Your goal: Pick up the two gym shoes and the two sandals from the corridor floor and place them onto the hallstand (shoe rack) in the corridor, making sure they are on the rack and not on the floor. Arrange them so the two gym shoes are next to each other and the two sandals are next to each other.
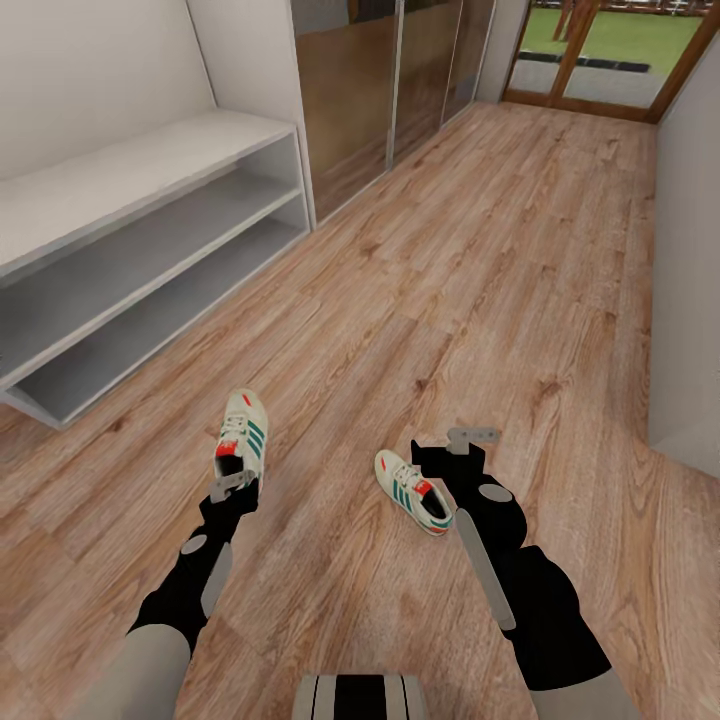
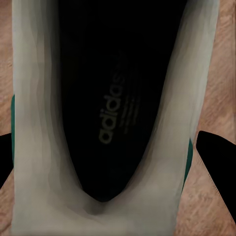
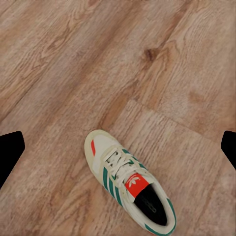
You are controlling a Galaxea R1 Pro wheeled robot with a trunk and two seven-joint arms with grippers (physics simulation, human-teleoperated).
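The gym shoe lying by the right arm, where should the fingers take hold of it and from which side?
Take the right gym shoe at the heel collar, from above. It lies upright on the corridor floor with its dark opening facing up, so one finger could drop inside and the other press the outer heel wall. The right gripper is open and hangs just beside it, so probably only a short shift is needed.

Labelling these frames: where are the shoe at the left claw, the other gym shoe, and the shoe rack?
Shoe at left claw (image 1: pixel 243 432): head view, laces.
Other gym shoe (image 3: pixel 129 184): right wrist view, tongue.
Shoe rack (image 1: pixel 120 170): head view, top board.
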